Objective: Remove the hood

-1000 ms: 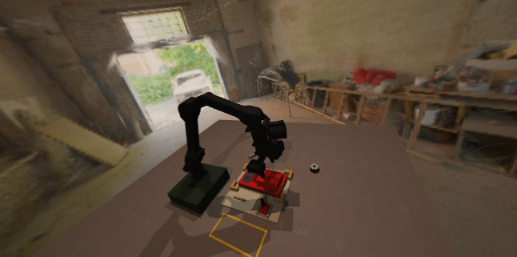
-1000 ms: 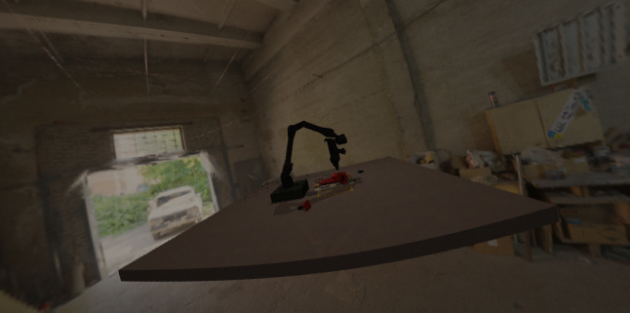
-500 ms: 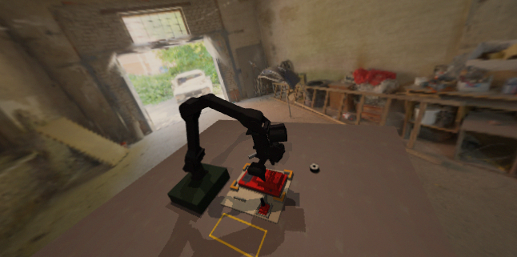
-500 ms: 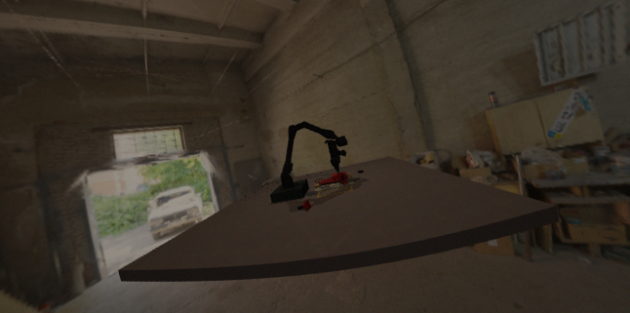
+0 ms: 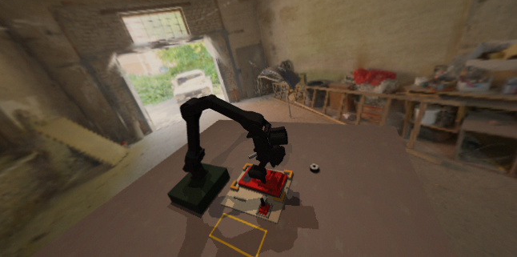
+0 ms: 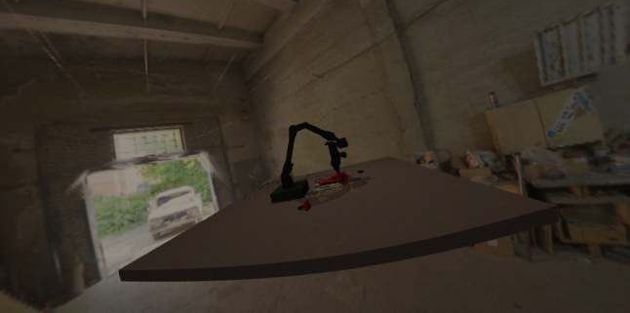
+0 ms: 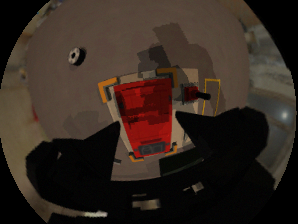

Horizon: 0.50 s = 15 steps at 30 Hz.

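Hovering above the red toy car (image 5: 276, 182) (image 6: 329, 180) (image 7: 145, 100), the tool (image 5: 258, 174) (image 6: 337, 172) (image 7: 148, 119) is wide open with nothing between its fingers. The car lies among orange corner brackets (image 5: 289, 173) (image 7: 105, 92) on a pale board (image 5: 244, 204) (image 7: 192, 74); which part is its hood is hard to tell. A small red piece with a black peg (image 5: 263, 209) (image 7: 190, 93) stands beside the car. The yellow-outlined area (image 5: 245, 222) (image 7: 212, 79) on the counter (image 5: 352, 206) (image 6: 390, 221) (image 7: 115, 35) lies near the board.
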Motion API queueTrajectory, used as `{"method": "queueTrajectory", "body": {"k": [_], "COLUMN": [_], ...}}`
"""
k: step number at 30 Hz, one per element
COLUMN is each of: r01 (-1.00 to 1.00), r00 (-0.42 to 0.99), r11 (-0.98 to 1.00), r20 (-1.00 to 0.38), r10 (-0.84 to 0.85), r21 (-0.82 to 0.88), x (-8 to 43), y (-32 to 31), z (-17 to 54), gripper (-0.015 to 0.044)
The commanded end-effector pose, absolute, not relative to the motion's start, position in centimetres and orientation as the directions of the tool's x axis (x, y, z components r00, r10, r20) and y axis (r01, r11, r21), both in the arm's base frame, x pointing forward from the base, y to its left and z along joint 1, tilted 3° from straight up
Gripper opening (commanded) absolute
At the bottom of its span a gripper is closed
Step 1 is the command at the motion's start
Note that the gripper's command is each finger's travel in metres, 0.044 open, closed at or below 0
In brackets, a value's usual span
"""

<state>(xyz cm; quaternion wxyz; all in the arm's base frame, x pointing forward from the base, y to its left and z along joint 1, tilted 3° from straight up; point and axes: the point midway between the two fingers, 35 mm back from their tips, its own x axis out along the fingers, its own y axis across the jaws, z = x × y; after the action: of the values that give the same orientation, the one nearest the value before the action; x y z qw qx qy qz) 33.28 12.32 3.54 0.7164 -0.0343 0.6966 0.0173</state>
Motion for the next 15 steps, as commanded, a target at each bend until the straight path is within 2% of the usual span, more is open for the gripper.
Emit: {"method": "queueTrajectory", "body": {"k": [1, 15], "r01": [-0.076, -0.076], "r00": [0.019, 0.019], "r11": [0.997, 0.997], "r20": [-0.999, -0.999], "r10": [-0.031, -0.031], "r21": [-0.032, -0.032], "x": [33.12, 33.13], "y": [12.18, 12.17], "z": [2.97, 2.56], "gripper": [0.0440, 0.0440]}}
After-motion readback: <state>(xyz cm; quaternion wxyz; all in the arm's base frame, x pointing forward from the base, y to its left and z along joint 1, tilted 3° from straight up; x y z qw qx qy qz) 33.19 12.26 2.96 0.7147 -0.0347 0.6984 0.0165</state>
